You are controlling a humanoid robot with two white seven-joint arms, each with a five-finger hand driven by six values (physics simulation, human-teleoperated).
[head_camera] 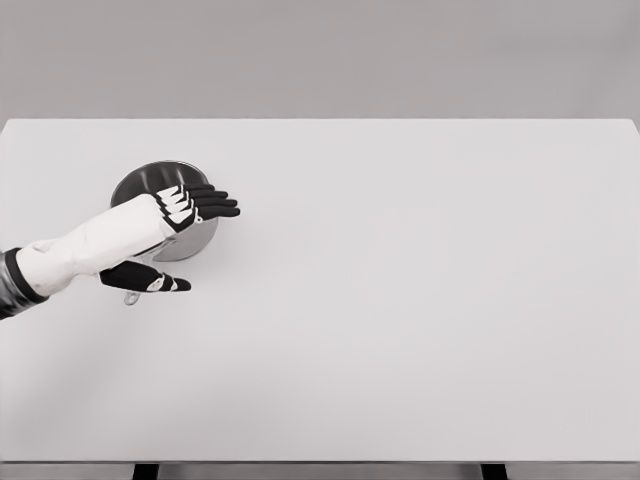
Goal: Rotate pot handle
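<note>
A wide white surface point(420, 320) fills most of the view. A round metal pot point(150, 182) sits on its left part, toward the far edge.

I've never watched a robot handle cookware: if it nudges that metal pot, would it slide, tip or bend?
The pot looks like shiny rigid metal, so it probably won't bend. It appears wide and low, sitting flat on the smooth white table, so it would likelier slide or spin than tip. The left hand, fingers spread over its rim, might slip on that polished surface.
</note>
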